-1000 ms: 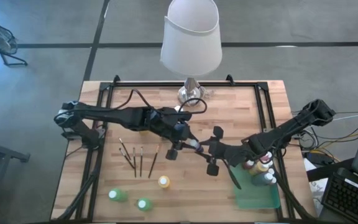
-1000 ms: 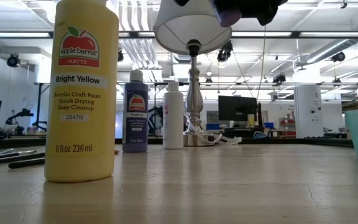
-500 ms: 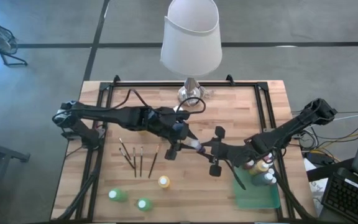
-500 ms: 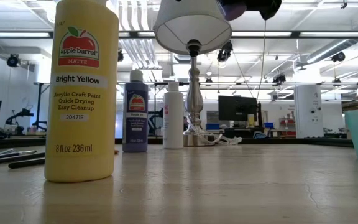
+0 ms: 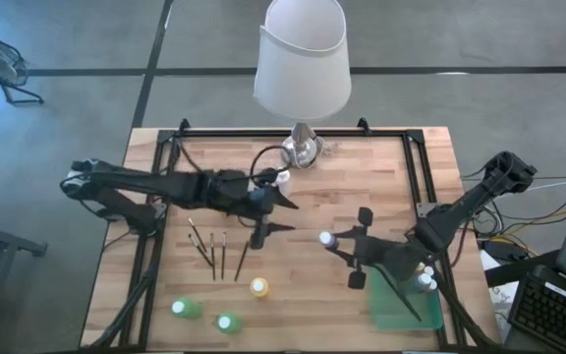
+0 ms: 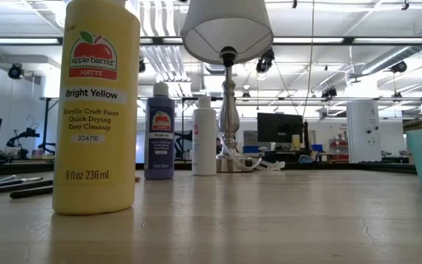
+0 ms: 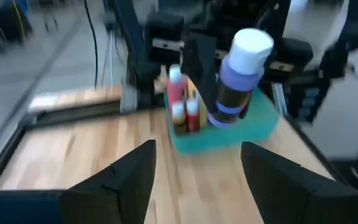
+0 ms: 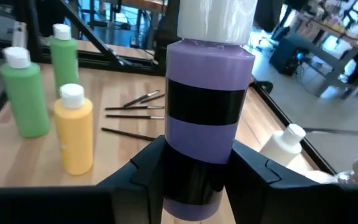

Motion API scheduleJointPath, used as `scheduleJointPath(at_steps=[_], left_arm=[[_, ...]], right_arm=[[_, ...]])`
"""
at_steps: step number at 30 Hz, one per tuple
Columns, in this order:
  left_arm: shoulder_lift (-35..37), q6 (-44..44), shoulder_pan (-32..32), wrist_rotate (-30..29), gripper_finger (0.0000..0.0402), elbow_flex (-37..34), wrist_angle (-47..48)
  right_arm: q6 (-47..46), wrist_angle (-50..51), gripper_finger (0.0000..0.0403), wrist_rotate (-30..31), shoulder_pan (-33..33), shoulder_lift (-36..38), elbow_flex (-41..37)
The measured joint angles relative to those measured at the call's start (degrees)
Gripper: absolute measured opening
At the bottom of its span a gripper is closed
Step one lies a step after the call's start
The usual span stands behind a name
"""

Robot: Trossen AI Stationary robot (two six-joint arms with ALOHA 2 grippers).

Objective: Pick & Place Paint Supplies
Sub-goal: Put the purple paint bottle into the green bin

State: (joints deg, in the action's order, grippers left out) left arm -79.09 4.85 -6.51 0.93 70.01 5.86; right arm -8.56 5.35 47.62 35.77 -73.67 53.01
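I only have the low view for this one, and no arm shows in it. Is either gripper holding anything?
Observer: Yes. The right gripper is shut on a purple paint bottle with a white cap, held off the wooden table.
Operator: And the left?
Observer: The left gripper is open and empty, facing that bottle.
Operator: Anything placed yet?
Observer: The green bin already holds several bottles, red paint bottles among them.
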Motion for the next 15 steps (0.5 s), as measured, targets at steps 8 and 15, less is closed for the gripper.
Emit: scheduleJointPath(at_steps=[8,15], left_arm=[[-5.2,0.5,-0.9,1.8,0.0241,-23.2,-52.8],[-12.8,1.1,-1.2,4.5,0.0241,-22.0,-64.2]], right_arm=[[0.3,-1.7,0.0119,0.6,0.8,-0.3,0.0],[4.2,-7.6,0.0128,0.6,0.7,-0.5,-0.5]])
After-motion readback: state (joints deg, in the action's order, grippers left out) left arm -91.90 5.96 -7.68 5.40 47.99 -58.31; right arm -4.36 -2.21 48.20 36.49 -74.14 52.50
